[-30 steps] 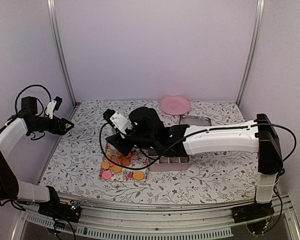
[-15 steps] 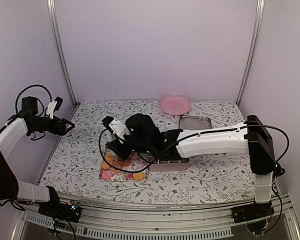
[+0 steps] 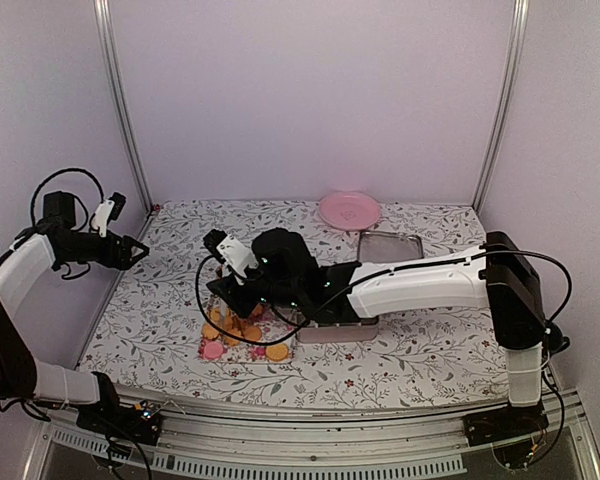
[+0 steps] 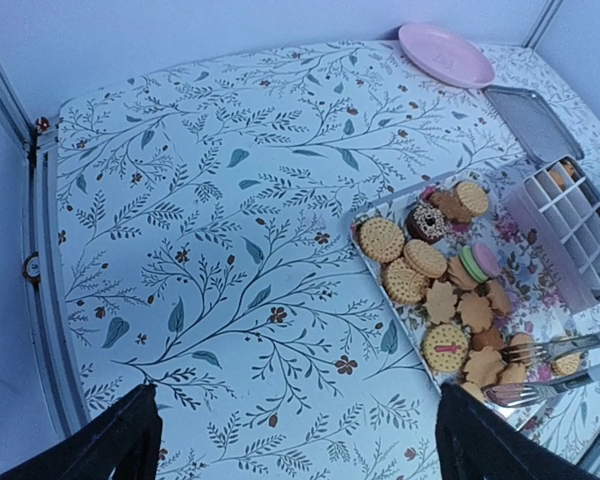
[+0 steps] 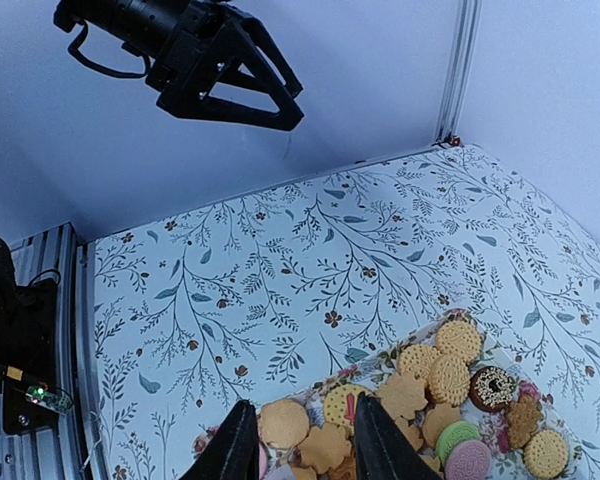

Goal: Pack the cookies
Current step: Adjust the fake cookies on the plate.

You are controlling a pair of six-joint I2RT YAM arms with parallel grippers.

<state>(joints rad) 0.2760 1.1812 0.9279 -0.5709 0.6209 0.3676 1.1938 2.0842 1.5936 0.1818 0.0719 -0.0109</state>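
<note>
A floral surface carries a patterned tray near its front left. The left pincer hangs wide open, well aside. The right pincer is held above the tray, fingers apart over the heaped cookies; whether it grips one I cannot tell.

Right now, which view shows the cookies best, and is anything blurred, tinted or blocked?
Left wrist: sharpest, the cookies nearly unblocked, though blue-tinted and bowed at the table edges. Top external: evenly lit, but the right arm covers part of them. Right wrist: sharp, bluish, cookies cropped at the bottom edge behind the right gripper.
</note>
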